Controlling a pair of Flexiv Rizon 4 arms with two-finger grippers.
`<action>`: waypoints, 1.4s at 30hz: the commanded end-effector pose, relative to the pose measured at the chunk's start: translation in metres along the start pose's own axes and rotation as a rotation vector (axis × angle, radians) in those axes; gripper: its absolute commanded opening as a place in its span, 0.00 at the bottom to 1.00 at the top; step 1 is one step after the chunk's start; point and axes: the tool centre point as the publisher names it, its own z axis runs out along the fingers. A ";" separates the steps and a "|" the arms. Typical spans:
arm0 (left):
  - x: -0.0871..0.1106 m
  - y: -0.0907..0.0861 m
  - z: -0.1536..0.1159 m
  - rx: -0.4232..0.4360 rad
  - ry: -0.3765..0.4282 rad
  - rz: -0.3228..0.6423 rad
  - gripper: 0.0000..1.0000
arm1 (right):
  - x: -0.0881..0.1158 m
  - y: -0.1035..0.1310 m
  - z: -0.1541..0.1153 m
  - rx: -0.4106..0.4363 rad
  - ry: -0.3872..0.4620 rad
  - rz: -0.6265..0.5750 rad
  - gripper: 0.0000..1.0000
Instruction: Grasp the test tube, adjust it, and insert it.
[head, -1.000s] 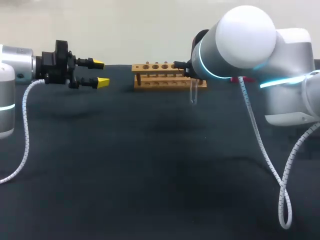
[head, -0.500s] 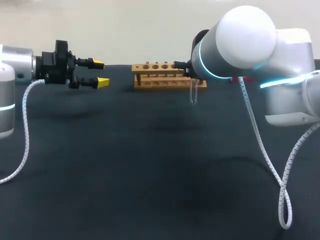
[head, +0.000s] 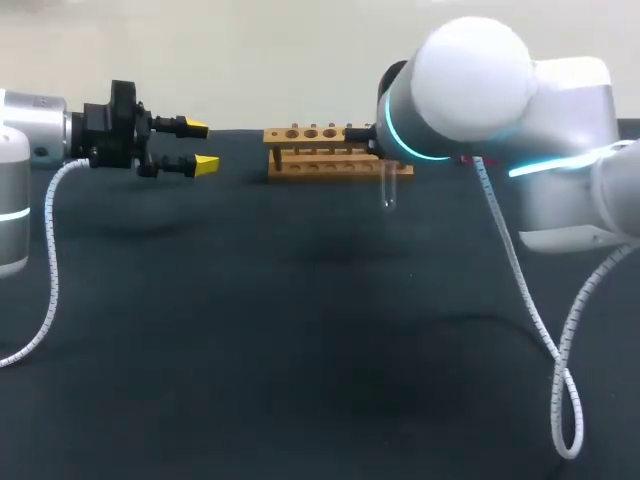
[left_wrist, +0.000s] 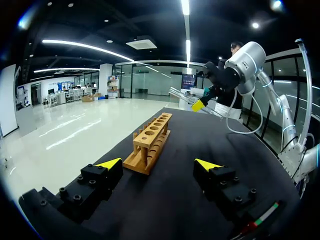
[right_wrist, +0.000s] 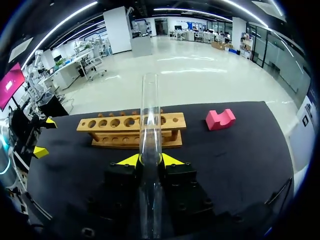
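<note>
Right gripper (right_wrist: 150, 160) clamped on the test tube (right_wrist: 150, 125), left gripper (head: 200, 146) spread with nothing in it.

You have the clear tube pinched between both yellow tips of your right gripper, and its open mouth points up. From the head view the tube hangs upright above the bench (head: 300, 330), just in front of the rack's right end, with its rounded bottom lowest and not in any hole. The gripper itself is hidden there behind your right arm's wrist. The rack stands along the bench's far edge, near the middle, with its row of holes facing up. A pink block (right_wrist: 220, 119) lies near that same far edge, off the rack's right end. Your left gripper hovers toward the bench's far left corner, well apart from the rack, its tips pointing at it.
</note>
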 end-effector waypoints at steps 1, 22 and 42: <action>0.002 -0.002 -0.001 -0.004 -0.005 0.003 1.00 | -0.007 0.015 0.014 0.043 0.020 -0.028 0.00; 0.002 -0.002 -0.001 -0.004 -0.005 0.003 1.00 | -0.005 0.023 0.065 0.057 0.099 -0.067 0.00; 0.002 -0.002 -0.001 -0.004 -0.005 0.003 1.00 | 0.006 0.022 0.080 0.048 0.158 -0.058 0.00</action>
